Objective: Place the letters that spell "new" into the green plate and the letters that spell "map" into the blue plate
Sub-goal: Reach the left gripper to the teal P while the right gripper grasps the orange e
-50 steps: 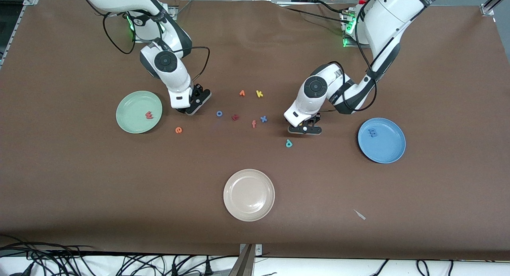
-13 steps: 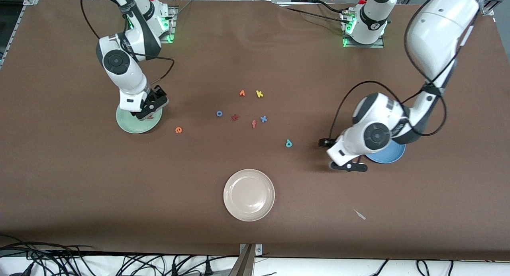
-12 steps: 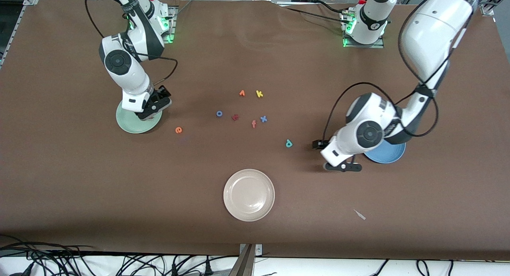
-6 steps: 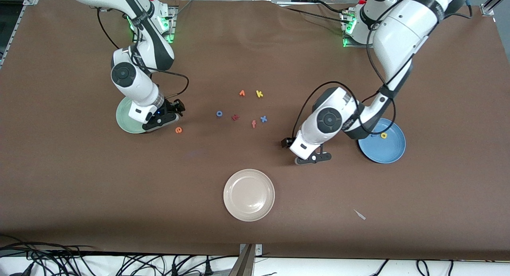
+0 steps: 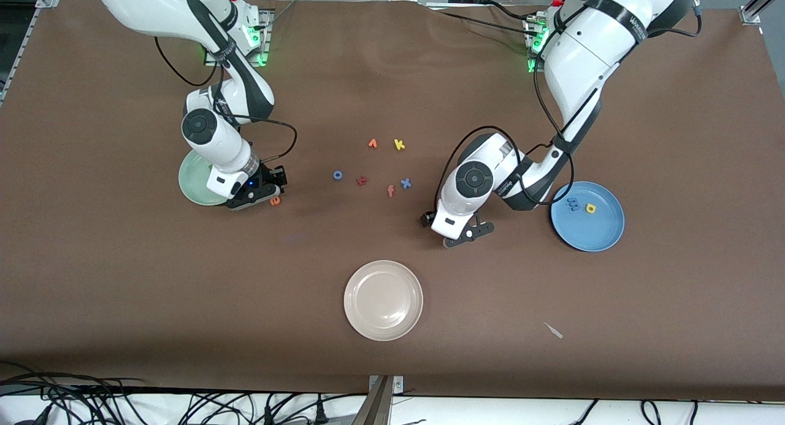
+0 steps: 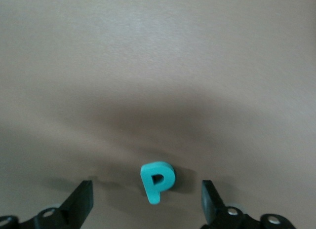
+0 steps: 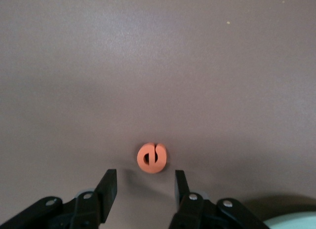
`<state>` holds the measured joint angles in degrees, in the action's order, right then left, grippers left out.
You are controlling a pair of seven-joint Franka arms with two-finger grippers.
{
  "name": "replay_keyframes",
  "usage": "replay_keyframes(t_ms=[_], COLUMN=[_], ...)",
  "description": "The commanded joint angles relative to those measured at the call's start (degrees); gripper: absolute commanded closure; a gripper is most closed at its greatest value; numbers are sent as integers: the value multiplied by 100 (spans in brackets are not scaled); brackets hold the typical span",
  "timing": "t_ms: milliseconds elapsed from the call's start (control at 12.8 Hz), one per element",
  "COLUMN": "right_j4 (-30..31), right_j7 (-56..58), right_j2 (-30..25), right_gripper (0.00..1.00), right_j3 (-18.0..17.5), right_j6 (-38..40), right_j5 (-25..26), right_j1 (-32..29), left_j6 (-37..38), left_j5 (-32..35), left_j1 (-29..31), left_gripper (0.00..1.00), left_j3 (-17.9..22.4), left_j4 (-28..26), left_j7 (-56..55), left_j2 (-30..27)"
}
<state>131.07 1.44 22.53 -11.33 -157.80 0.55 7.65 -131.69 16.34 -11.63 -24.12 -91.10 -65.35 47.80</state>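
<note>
The orange-red e (image 7: 152, 157) lies flat on the brown table beside the green plate (image 5: 191, 178). My right gripper (image 7: 144, 188) is low over the table, open with its jaws partly drawn in, and the e (image 5: 275, 199) sits just past its fingertips. The right arm covers most of the green plate. The teal p (image 6: 157, 181) lies between the wide-open fingers of my left gripper (image 6: 146, 205); in the front view the left gripper (image 5: 457, 232) hides it. The blue plate (image 5: 598, 235) holds the blue m (image 5: 573, 204) and the yellow a (image 5: 590, 208).
A beige plate (image 5: 383, 299) sits nearer the front camera, mid-table. Loose letters lie between the arms: yellow k (image 5: 399, 145), blue o (image 5: 337, 175), a dark red letter (image 5: 362, 180), orange f (image 5: 390, 191), blue x (image 5: 405, 183). A pale scrap (image 5: 554, 330) lies near the front edge.
My right gripper left the green plate and came down by the e, its jaws narrowing. My left gripper swung from the blue plate to the p, uncovering the m and a in the plate.
</note>
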Motion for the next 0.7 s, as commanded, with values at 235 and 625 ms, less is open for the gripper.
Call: replay_keyframes(t_ms=[235,625], right_j4=[-99,-134], right_j7=[23,111], right_j2=[401,323], right_gripper=[46,89], right_j3=[-1,8], right_j6=[-612,-542], right_j5=[-20,-3], right_j1=[-27,-36], left_j6=[-32,-32], left_j5=[-114,-114], left_j1=[-49,-50], left_gripper=[21,32], left_j3=[47,47], left_j4=[180,224], left_j7=[-390,-802], left_j2=[90,116])
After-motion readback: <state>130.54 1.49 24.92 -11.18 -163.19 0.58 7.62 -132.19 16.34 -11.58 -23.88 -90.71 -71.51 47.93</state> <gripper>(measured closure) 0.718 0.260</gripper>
